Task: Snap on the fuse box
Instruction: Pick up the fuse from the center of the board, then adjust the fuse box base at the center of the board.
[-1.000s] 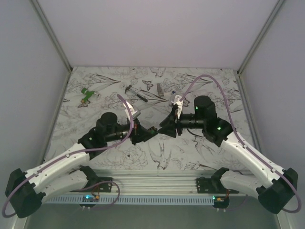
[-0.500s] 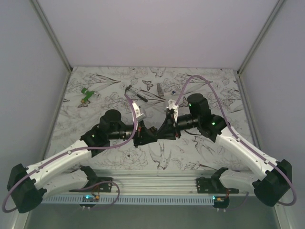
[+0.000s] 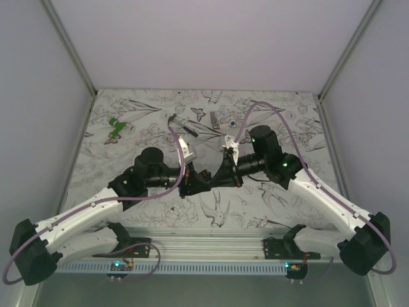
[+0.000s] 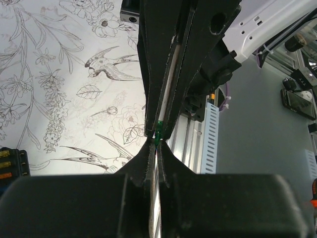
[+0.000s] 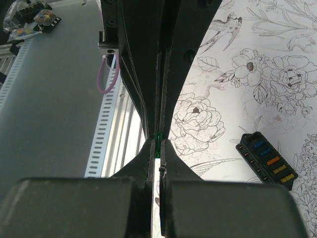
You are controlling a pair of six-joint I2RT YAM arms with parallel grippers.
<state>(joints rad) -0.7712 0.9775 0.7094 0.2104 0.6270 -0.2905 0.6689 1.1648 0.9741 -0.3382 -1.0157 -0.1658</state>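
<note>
My left gripper (image 3: 202, 182) and right gripper (image 3: 213, 180) meet tip to tip above the middle of the table. In the wrist views a small green piece (image 4: 157, 140) sits right where the two pairs of fingertips touch, and both pairs of jaws are closed on it (image 5: 158, 137). The fuse box (image 5: 266, 157), black with a row of blue, orange and yellow fuses, lies on the table to the right in the right wrist view. Its corner shows at the left edge of the left wrist view (image 4: 10, 166). I cannot make it out under the arms in the top view.
A green plastic piece (image 3: 116, 126) lies at the back left. A thin dark grey tool (image 3: 181, 125) and a small grey part (image 3: 214, 118) lie at the back centre. The aluminium rail (image 3: 211, 240) runs along the near edge. Small bags of parts (image 5: 30, 16) lie beyond it.
The two grippers have come together from apart and now touch tip to tip. Since half a second ago they have barely moved.
</note>
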